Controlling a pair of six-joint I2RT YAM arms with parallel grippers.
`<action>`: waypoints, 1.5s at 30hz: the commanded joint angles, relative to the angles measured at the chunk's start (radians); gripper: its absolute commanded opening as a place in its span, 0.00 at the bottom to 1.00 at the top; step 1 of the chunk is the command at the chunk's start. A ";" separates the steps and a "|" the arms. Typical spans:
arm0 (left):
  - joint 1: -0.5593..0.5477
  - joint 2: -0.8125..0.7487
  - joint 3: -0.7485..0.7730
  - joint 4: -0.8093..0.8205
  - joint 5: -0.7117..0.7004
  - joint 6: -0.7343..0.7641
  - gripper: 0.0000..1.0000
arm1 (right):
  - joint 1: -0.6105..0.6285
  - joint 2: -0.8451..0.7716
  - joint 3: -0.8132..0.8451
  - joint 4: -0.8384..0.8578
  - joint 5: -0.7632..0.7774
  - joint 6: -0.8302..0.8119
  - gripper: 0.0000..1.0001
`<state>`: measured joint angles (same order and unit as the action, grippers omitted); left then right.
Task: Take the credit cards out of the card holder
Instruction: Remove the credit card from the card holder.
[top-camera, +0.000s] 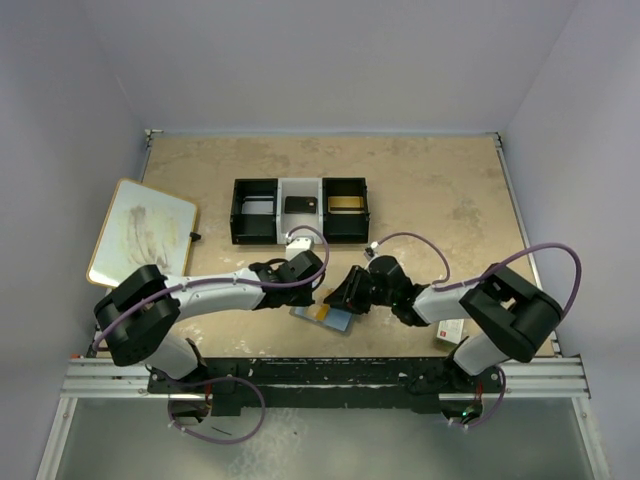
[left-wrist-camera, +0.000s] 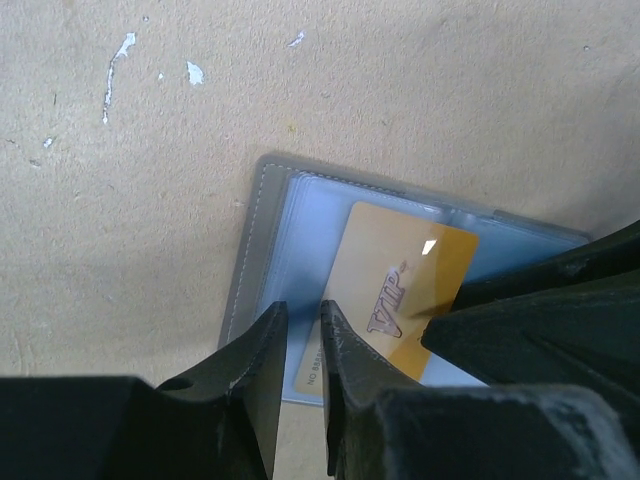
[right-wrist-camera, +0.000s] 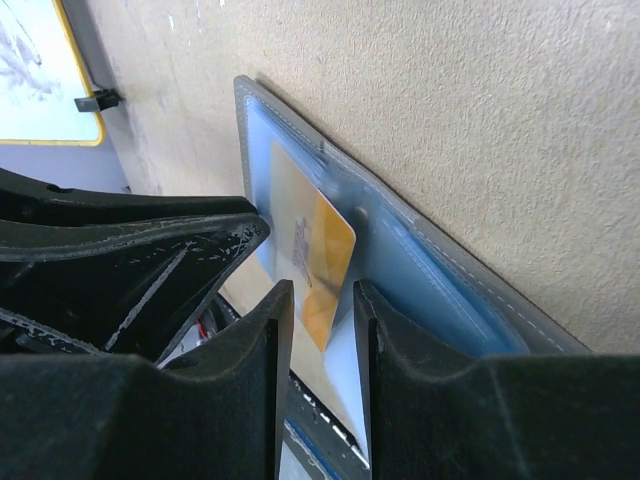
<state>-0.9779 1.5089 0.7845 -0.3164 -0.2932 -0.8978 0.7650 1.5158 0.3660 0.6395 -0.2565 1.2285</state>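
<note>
Our right gripper (right-wrist-camera: 322, 292) stands with its jaws apart. A corner of the gold card (right-wrist-camera: 318, 250) sits in the gap and, as far as we can see, is not pinched. Our left gripper (left-wrist-camera: 300, 312) shows only a narrow slit between its fingers over the near edge of the card holder (left-wrist-camera: 262, 230). We cannot tell whether it nips that edge or merely presses on it.

From above, the two grippers meet almost tip to tip. The holder lies open on the table (top-camera: 440, 200) at about 6 o'clock from them, touching or just under the fingertips, with its long axis running roughly 10 to 4 o'clock. In the left wrist view the card slants from 1 to 7 o'clock across the pale blue inner face.

We judge the right arm nearer the card's free corner. The next move looks to be closing there and drawing along the card's long axis while the left pins the holder.
</note>
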 joint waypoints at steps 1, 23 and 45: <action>-0.008 0.005 0.015 -0.054 -0.018 -0.001 0.17 | -0.003 0.020 -0.007 0.057 -0.008 0.011 0.33; -0.010 -0.019 -0.030 -0.013 -0.002 0.032 0.15 | -0.012 -0.031 -0.021 0.036 -0.019 0.004 0.11; -0.011 -0.011 -0.020 -0.034 0.002 0.065 0.15 | 0.009 0.116 -0.108 0.379 -0.044 0.131 0.21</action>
<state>-0.9840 1.5032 0.7692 -0.3298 -0.3027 -0.8665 0.7677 1.6226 0.2577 0.9440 -0.2848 1.3518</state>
